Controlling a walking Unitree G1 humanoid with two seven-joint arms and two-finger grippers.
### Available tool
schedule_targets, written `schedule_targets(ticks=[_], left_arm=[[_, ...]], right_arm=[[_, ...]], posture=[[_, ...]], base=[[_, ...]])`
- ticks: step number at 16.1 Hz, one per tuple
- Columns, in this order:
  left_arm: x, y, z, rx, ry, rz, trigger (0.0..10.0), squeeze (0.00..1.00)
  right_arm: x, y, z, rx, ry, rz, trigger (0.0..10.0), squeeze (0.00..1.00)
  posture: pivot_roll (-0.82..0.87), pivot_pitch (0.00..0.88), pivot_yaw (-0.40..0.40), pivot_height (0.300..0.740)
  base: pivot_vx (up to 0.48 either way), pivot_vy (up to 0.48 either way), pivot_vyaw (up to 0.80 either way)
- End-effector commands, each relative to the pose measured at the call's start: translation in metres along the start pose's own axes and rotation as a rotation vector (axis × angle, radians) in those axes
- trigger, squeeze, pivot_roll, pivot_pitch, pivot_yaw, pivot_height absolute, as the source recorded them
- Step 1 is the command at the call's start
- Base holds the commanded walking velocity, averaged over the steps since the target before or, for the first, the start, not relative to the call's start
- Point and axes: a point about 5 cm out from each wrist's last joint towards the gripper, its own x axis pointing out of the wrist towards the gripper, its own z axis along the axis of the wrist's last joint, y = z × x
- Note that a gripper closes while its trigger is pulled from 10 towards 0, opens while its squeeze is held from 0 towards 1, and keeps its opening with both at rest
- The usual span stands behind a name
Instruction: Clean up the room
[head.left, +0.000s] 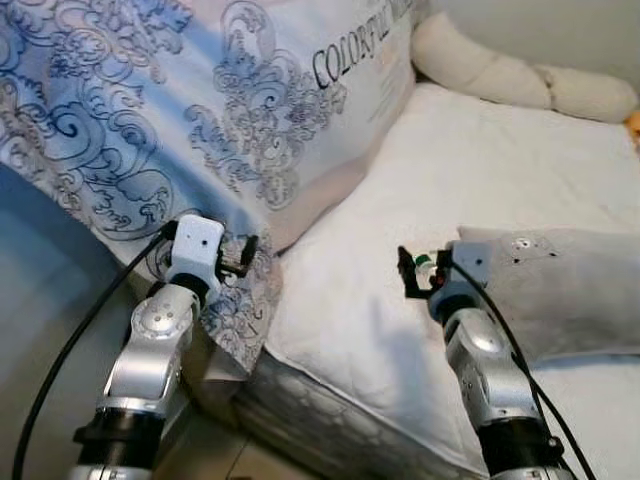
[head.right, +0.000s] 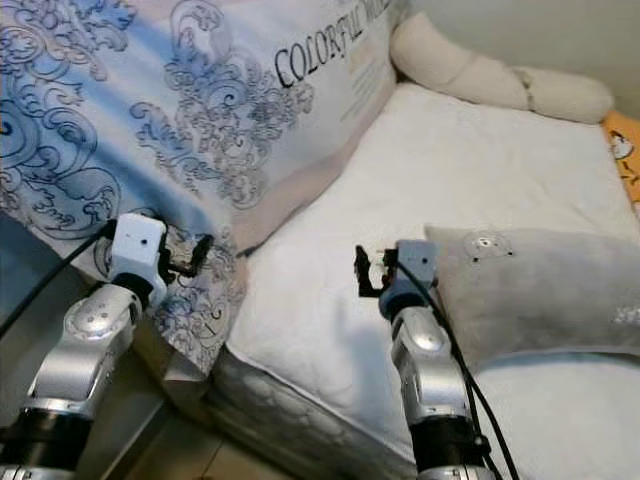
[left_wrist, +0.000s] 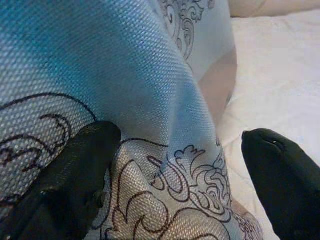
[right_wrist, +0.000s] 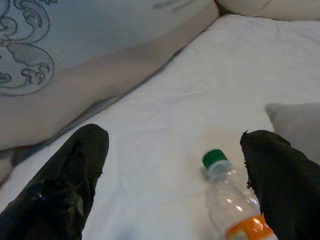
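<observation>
A big blue and white quilt with scroll patterns and printed lettering lies over the left side of the bed and hangs past its edge. My left gripper is at that hanging edge, open, with the quilt fabric bulging between its two fingers. My right gripper hovers low over the white mattress, open. A clear plastic bottle with a green cap and an orange label lies on the sheet just ahead of it, close to one finger. The bottle's cap peeks out beside the gripper.
A grey pillow lies right beside the right arm. A long cream bolster runs along the wall at the back. An orange patterned item shows at the far right edge. The mattress corner juts toward me between the arms.
</observation>
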Motion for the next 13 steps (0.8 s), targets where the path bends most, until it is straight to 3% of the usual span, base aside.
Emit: schedule_targets(ticks=[1, 2, 3, 5, 6, 10, 13], left_arm=[[-0.003, -0.001, 0.002, 0.034, 0.002, -0.018, 10.0, 0.00], [-0.008, -0.005, 0.004, 0.056, -0.005, -0.055, 10.0, 0.00], [-0.009, -0.006, 0.004, 0.057, -0.007, -0.059, 10.0, 0.00], [-0.013, -0.010, 0.007, 0.054, -0.013, -0.102, 10.0, 0.00], [-0.012, -0.011, 0.007, 0.056, -0.009, -0.113, 10.0, 0.00], [-0.008, -0.018, 0.014, 0.108, 0.000, -0.264, 10.0, 0.00], [-0.015, -0.022, 0.016, 0.162, 0.032, -0.429, 10.0, 0.00]], right_arm=[[-0.005, -0.011, -0.002, -0.023, 0.017, -0.033, 10.0, 0.00], [-0.010, -0.021, -0.005, -0.032, 0.047, -0.056, 10.0, 0.72], [-0.011, -0.023, -0.006, -0.035, 0.054, -0.065, 10.0, 1.00], [-0.011, -0.037, -0.006, -0.154, 0.101, -0.081, 10.0, 1.00], [-0.008, -0.039, -0.007, -0.168, 0.110, -0.045, 10.0, 1.00], [0.014, -0.059, -0.012, -0.352, 0.266, -0.011, 10.0, 1.00], [0.028, -0.081, -0.008, -0.338, 0.394, -0.061, 10.0, 1.00]], posture=[[-0.01, 0.000, -0.043, 0.740], [-0.01, 0.000, -0.049, 0.740], [-0.01, 0.000, -0.049, 0.740], [-0.01, 0.000, -0.044, 0.740], [-0.01, 0.000, -0.041, 0.740], [-0.02, 0.000, 0.004, 0.740], [0.01, 0.000, 0.027, 0.740]], base=[[0.000, 0.000, 0.00], [0.000, 0.000, 0.00], [0.000, 0.000, 0.00], [0.000, 0.000, 0.00], [0.000, 0.000, 0.00], [0.000, 0.000, 0.00], [0.000, 0.000, 0.00]])
